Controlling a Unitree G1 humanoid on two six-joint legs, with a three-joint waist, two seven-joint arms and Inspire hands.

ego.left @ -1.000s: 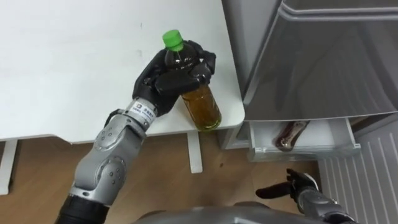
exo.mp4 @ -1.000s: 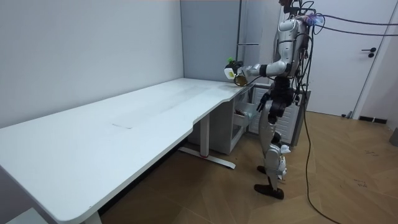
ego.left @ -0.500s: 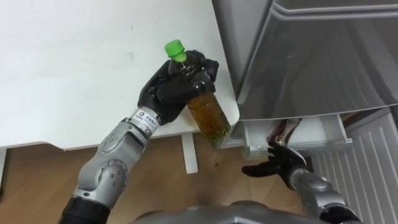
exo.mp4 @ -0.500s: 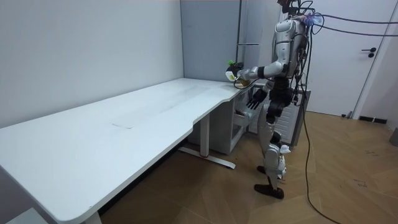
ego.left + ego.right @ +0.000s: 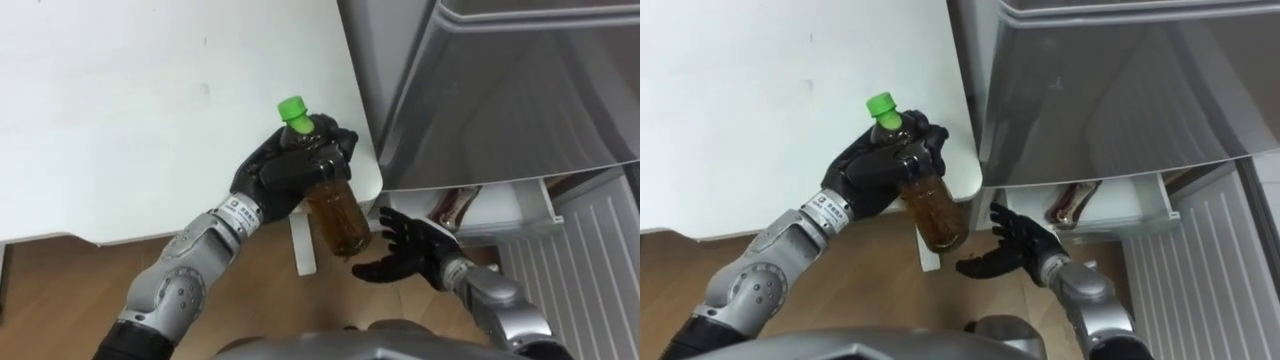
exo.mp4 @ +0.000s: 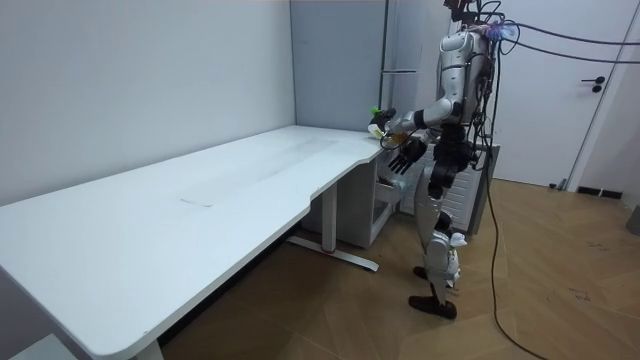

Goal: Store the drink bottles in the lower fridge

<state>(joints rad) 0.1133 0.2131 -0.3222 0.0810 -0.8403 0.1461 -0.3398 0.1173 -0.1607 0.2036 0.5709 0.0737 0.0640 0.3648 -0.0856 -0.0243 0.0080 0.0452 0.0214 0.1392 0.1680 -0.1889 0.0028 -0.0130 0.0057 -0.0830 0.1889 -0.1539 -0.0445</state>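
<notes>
Left eye view: where is the drink?
— In the left hand [image 5: 290, 172]. Its fingers are wrapped round the upper part of the bottle [image 5: 337, 215], which is full of amber liquid. The green cap [image 5: 292, 108] sticks out above them.
— Upright?
— Tilted. The cap leans back over the white worktop [image 5: 120, 120] and the base hangs past the worktop's corner, above the wooden floor [image 5: 60, 285].
— And the right hand [image 5: 408, 250]?
— It is low, just beside the bottle's base, with its fingers spread and nothing in them. I cannot tell whether it touches the bottle.
— The fridge [image 5: 520, 90]?
— It is right next to the worktop's corner. Its white drawer [image 5: 545, 205] at the bottom is pulled out, and a dark bottle [image 5: 458, 203] lies inside.
— What about the room view?
— The robot stands at the worktop's far corner by the fridge, with both arms out in front.
</notes>
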